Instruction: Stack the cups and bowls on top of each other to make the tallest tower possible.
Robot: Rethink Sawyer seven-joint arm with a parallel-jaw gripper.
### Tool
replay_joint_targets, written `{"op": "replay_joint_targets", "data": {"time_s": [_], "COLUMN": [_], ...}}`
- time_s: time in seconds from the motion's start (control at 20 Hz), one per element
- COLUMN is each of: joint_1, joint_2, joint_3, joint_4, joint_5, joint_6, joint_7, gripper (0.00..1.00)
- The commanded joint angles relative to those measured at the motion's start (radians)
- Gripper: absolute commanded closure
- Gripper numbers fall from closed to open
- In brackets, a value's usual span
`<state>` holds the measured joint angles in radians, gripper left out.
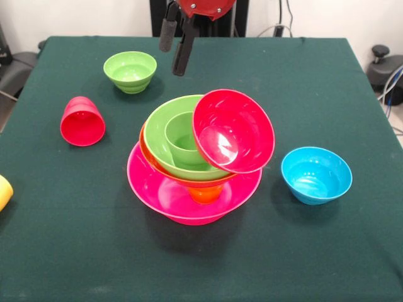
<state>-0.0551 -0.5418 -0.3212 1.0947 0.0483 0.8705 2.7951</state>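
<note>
Three loose pieces wait on the bench [352, 251]: the small green bowl [130, 70], the blue bowl [316, 175] and the red cup [82, 121] on its side. My pincer [175, 47] hangs empty, fingers apart, well away from the tower [195, 170] at mid-bench. My worry is the red bowl [233, 131], tipped on edge against the large green bowl [179, 148]; anything set on it would likely slide. An orange cup [206, 194] seems wedged under the orange bowl [146, 151], mostly hidden. A yellow cup [4, 192] is cut off at the edge.
</note>
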Motion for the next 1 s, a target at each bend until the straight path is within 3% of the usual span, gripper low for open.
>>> {"op": "replay_joint_targets", "data": {"time_s": [0.05,1.0], "joint_1": [-0.007,-0.006], "joint_2": [0.044,0.047], "joint_3": [0.159,0.196], "joint_4": [-0.003,-0.028], "joint_5": [-0.075,-0.090], "joint_6": [0.137,0.171], "joint_7": [-0.271,-0.258], "gripper": [0.00,0.00]}}
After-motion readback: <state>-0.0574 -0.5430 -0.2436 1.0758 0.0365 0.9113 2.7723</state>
